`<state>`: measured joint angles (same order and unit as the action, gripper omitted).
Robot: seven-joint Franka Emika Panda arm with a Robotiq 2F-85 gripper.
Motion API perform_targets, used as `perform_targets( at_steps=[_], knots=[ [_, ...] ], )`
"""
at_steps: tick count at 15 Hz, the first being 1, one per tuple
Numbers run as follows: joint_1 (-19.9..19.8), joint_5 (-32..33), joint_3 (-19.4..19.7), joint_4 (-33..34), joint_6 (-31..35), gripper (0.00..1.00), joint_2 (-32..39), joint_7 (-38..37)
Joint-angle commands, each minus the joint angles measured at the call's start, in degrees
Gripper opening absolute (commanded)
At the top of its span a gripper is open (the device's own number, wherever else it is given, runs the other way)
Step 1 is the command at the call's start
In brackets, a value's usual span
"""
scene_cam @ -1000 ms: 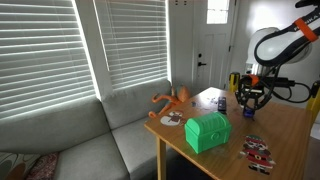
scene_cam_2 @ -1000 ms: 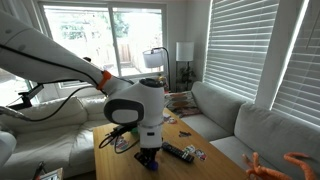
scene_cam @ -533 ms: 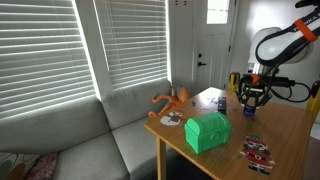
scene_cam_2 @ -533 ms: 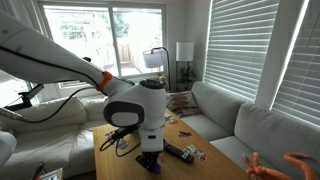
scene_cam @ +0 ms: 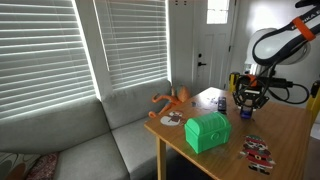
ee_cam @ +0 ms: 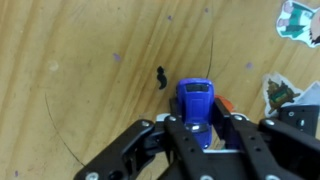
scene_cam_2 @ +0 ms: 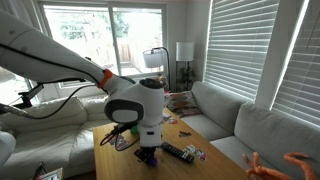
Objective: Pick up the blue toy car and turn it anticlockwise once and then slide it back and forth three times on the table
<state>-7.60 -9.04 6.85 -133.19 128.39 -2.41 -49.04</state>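
Observation:
In the wrist view the blue toy car sits lengthwise between my gripper's two black fingers, which are shut on its sides. The car's nose points away from the wrist, over the light wooden table. In an exterior view the gripper hangs low over the far part of the table, and the car shows as a small blue shape between its fingers. In an exterior view the gripper is just above the table with a bit of blue at its tips.
A green chest stands near the table's front corner, with an orange toy behind it. A small dark navy object sits beside the gripper. Picture cards lie on the table. A dark flat object lies by the gripper. A grey sofa flanks the table.
The gripper with the car has moved slightly sideways over the table. Nothing else has moved.

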Motion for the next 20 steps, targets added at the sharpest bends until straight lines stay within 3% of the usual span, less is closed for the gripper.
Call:
perform_targets(
  at_steps=[1, 7, 12, 15, 19, 20],
  knots=[
    [0.1, -0.4, -0.2, 0.0, -1.0, 0.61, -0.2, -0.5],
    [-0.2, 6.7, -1.1, -2.2, -4.6, 0.98, -11.2, 0.3],
    [-0.5, 13.1, -2.7, 1.1, -20.1, 1.00, -19.0, 11.0],
    [-0.6, 17.0, -4.0, 2.6, -24.4, 1.00, -21.6, 17.2],
    [-0.3, 20.5, -4.7, 2.4, -21.4, 1.00, -22.7, 26.0],
    [-0.9, 18.4, -5.1, 2.8, -22.8, 1.00, -22.2, 22.2]
  ],
)
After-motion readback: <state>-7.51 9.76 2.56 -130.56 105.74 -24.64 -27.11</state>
